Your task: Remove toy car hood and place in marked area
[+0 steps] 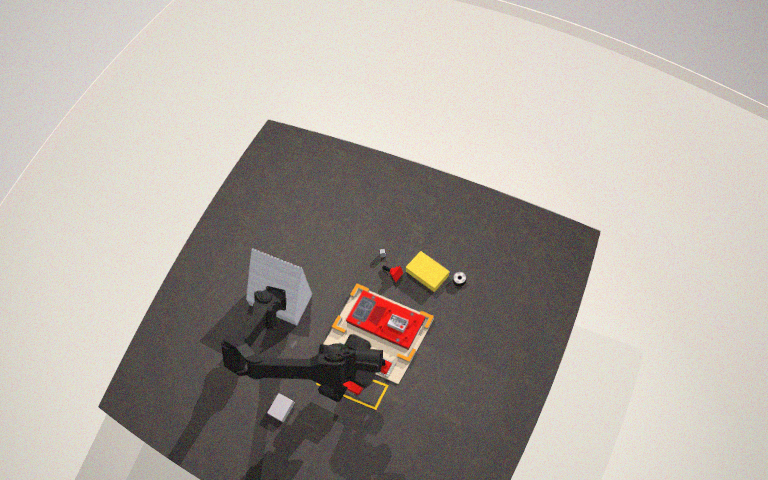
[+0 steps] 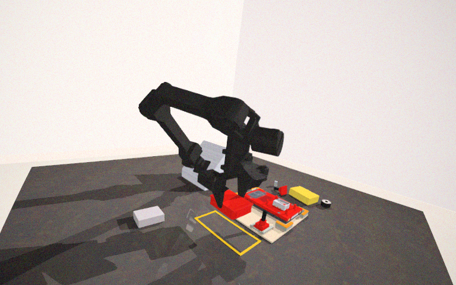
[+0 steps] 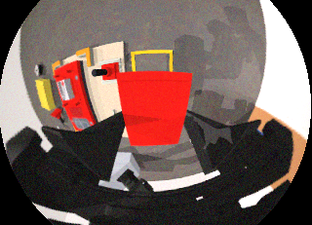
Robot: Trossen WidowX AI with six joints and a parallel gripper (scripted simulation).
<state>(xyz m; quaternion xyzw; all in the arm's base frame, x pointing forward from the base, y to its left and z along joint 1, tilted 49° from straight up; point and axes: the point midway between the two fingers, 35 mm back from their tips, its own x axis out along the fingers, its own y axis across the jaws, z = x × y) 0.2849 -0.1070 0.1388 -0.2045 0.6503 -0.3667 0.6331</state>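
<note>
My gripper is shut on the red box-like hood and holds it in the air, one finger on each side. In the top view the arm hides most of the hood, and its visible part overlaps the marked area. The marked area is a yellow outline on the table beside the board. The toy car's red body lies on the cream board, without the hood on it.
A red piece with a black post stands on the board near the marked area. A pale block lies to the left. A yellow block and a wheel lie beyond the car. A grey wedge stands by the arm's base.
</note>
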